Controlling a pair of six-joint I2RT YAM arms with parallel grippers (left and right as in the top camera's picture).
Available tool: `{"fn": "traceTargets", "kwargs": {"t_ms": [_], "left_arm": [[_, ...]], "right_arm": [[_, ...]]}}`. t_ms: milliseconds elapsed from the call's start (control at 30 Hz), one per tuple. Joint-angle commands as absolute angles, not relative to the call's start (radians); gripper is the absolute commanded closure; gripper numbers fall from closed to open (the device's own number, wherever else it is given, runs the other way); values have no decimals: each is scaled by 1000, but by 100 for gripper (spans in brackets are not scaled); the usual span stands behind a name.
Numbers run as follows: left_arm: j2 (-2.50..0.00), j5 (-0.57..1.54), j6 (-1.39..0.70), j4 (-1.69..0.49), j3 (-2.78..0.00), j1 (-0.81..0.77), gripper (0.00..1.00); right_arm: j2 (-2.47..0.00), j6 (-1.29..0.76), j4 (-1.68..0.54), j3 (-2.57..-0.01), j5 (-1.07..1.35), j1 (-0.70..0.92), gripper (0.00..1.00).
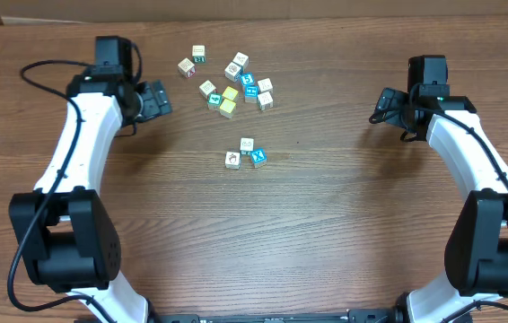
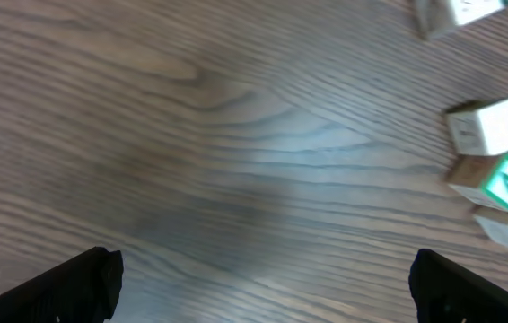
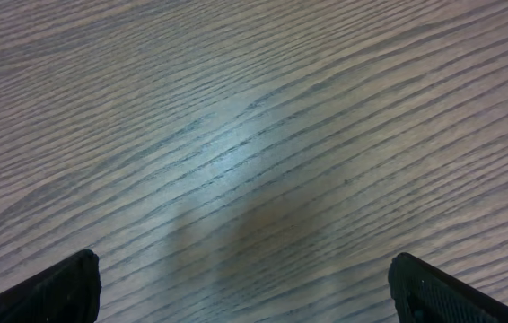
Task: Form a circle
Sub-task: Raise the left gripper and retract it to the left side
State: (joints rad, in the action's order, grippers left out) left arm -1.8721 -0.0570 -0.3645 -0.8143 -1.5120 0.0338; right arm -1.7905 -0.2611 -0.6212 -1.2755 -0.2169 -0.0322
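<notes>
Circle [image 1: 246, 152]: three cubes seen, two white, one blue, tight cluster mid-table [image 1: 326, 224], touching or nearly so. Scatter [image 1: 230, 82] of white, yellow, teal cubes near, toward far edge. Left gripper [image 1: 157, 99] left of scatter, fingers spread wide, nothing between. Right gripper [image 1: 382, 106] well apart at right, fingers wide, over bare wood.

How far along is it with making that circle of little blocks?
Started: a small cluster of three cubes, two white and one blue, sits mid-table, not yet a closed ring. In hand: nothing; left pincer and right pincer are open, empty. Left: probably adding from the scattered cubes.
</notes>
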Motion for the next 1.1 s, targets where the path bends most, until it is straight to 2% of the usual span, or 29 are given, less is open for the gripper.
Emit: {"fn": "traceTargets", "kwargs": {"t_ms": [0, 100, 133, 200, 233, 267, 300, 500, 533, 567, 600, 667, 933, 1000, 1067], "left_arm": [[-1851, -59, -363, -827, -1527, 37, 0], [-1851, -56, -363, -835, -1527, 37, 0], [-1851, -53, -363, -837, -1527, 36, 4], [-1851, -46, -363, -836, -1527, 32, 42], [-1851, -33, -363, -833, -1527, 29, 70], [-1851, -18, -363, -830, -1527, 27, 89], [-1851, 4, -363, -826, -1527, 22, 96], [-1874, 49, -363, -807, -1527, -25, 94], [-1880, 44, -363, -804, -1527, -38, 86], [-1888, 36, -363, -798, -1527, -51, 65], [-1892, 31, -363, -790, -1527, -61, 54], [-1904, 13, -363, -773, -1527, -79, 41], [-1922, -40, -363, -763, -1527, -64, 15], [-1922, -80, -363, -775, -1527, -43, 4], [-1922, -114, -363, -798, -1527, -22, 0]], "right_arm": [[-1778, -262, -616, -1284, -224, -35, 0], [-1778, -262, -616, -1284, -224, -35, 0], [-1778, -262, -616, -1284, -224, -35, 0], [-1778, -262, -616, -1284, -224, -35, 0], [-1777, -262, -616, -1284, -224, -35, 0], [-1777, -262, -616, -1284, -224, -35, 0], [-1778, -262, -616, -1284, -224, -35, 0], [-1778, -262, -616, -1284, -224, -35, 0], [-1777, -262, -616, -1284, -224, -35, 0], [-1778, -262, -616, -1284, -224, -35, 0], [-1778, -262, -616, -1284, -224, -35, 0], [-1777, -262, -616, -1284, -224, -35, 0], [-1778, -262, -616, -1284, -224, -35, 0], [-1778, -262, -616, -1284, -224, -35, 0], [-1777, -262, -616, -1284, -224, -35, 0]]}}
